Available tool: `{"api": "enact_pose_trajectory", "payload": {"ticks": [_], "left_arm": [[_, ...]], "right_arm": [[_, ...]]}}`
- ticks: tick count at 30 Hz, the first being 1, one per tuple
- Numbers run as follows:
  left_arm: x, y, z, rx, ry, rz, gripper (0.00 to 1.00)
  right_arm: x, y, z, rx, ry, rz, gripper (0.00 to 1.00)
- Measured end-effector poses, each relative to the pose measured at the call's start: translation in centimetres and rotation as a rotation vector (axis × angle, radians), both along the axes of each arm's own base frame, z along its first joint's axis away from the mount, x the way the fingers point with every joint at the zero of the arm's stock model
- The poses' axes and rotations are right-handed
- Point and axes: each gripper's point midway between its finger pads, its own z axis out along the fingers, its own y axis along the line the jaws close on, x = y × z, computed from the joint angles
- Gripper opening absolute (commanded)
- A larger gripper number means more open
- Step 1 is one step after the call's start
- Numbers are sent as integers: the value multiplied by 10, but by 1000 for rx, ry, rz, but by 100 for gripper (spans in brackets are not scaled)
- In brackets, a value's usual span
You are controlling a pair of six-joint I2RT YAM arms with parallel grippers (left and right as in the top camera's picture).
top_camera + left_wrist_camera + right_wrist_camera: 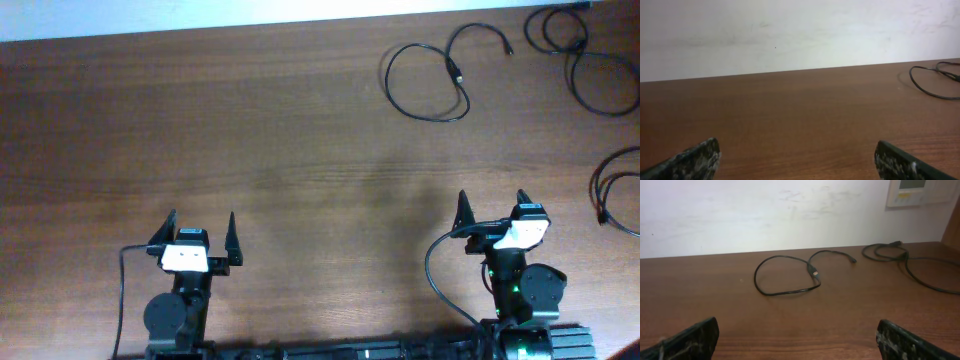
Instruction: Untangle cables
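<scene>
Three thin black cables lie apart on the wooden table at the far right. One looped cable point(425, 75) lies right of the middle at the back; it also shows in the right wrist view point(785, 275) and at the right edge of the left wrist view point(932, 80). A second cable point(585, 60) loops in the far right corner, also in the right wrist view point(905, 260). A third cable point(615, 190) lies at the right edge. My left gripper point(200, 228) and right gripper point(492, 205) sit near the front edge, both open and empty, far from the cables.
The wooden table point(250, 140) ends at a white wall behind point(790, 35). A white wall panel point(920, 192) hangs at the upper right. Thick black arm wires point(435, 270) loop beside each arm base.
</scene>
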Motion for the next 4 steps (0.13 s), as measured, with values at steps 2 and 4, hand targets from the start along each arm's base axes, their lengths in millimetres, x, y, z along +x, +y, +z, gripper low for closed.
{"api": "enact_pose_trajectory", "payload": {"ticks": [2, 4], "left_arm": [[0, 0, 0, 0, 0, 0, 99], [0, 0, 0, 0, 0, 0, 99]], "right_arm": [[0, 0, 0, 0, 0, 0, 99], [0, 0, 0, 0, 0, 0, 99]]}}
